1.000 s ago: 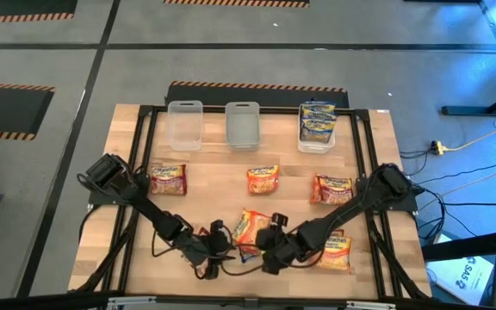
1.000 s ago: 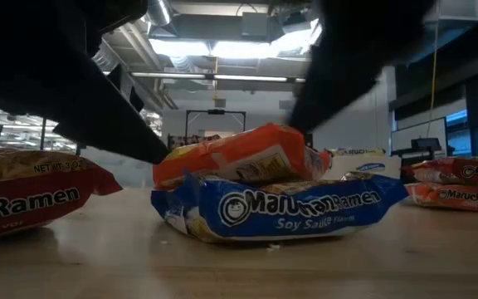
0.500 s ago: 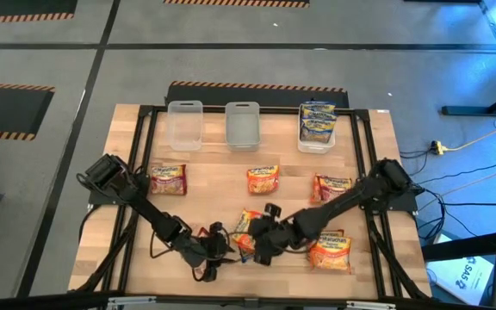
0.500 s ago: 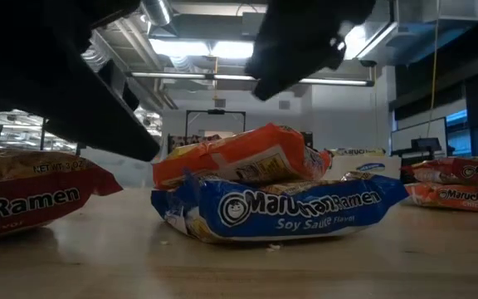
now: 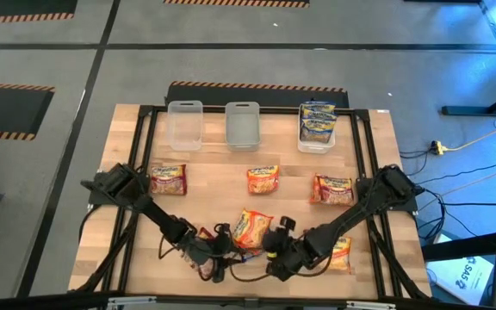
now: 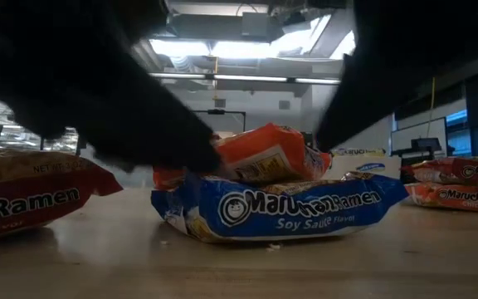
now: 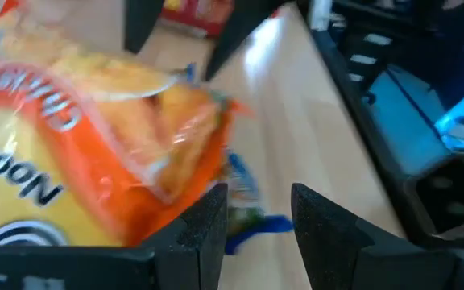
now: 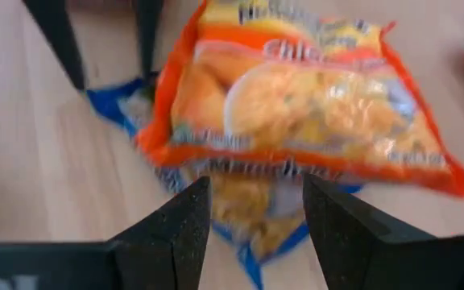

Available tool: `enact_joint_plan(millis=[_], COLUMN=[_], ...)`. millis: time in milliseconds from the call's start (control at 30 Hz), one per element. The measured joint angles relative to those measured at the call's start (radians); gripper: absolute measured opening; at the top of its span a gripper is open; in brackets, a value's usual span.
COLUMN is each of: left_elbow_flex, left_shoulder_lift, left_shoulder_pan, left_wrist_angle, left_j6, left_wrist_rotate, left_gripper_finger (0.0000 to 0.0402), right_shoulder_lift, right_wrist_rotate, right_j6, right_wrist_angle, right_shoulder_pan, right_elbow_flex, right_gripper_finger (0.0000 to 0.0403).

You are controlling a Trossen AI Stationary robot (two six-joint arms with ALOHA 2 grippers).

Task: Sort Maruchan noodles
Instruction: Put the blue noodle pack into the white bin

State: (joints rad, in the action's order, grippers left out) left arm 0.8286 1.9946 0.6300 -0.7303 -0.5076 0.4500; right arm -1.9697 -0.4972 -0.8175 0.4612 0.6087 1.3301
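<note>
1. The wooden table (image 5: 377, 155) carries three clear tubs along its far edge; the right tub (image 5: 317, 129) holds blue-and-yellow packets.
2. An orange packet (image 5: 253, 228) lies on top of a blue packet (image 6: 280, 208) near the front edge, between both arms.
3. The left gripper (image 5: 216, 258) sits just beside the pile's left; its fingers (image 7: 208, 229) stand slightly apart, holding nothing.
4. The right gripper (image 5: 275, 255) sits at the pile's right, its fingers (image 8: 185, 221) parted and empty.
5. Other packets lie apart: a pink packet (image 5: 169, 179), a second orange one (image 5: 263, 179), and a red one (image 5: 332, 189).
</note>
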Motion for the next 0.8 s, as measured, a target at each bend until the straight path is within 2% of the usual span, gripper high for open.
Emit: enact_joint_plan(millis=[233, 467, 633, 800], left_elbow_flex=[0.040, 0.063, 0.063, 0.063], left_shoulder_lift=[0.075, 0.098, 0.099, 0.076], left_shoulder_pan=[-0.015, -0.003, 0.005, 0.018], left_wrist_angle=[-0.013, -0.008, -0.018, 0.009], left_j6=[-0.057, -0.060, -0.061, -0.011], left_wrist_rotate=[-0.023, -0.038, -0.067, -0.190], left_gripper_finger=[0.0132, 0.0132, 0.0132, 0.0132], right_shoulder_lift=[-0.016, -0.023, -0.051, 0.010], right_wrist_rotate=[-0.009, -0.090, -0.051, 0.032], right_j6=[0.065, 0.177, 0.262, 0.273], right_wrist_angle=[-0.071, -0.189, -0.247, -0.172], right_shoulder_pan=[-0.068, -0.160, -0.221, -0.209], right_elbow_flex=[-0.006, -0.004, -0.006, 0.023], right_gripper_finger=[0.0182, 0.0182, 0.0182, 0.0182])
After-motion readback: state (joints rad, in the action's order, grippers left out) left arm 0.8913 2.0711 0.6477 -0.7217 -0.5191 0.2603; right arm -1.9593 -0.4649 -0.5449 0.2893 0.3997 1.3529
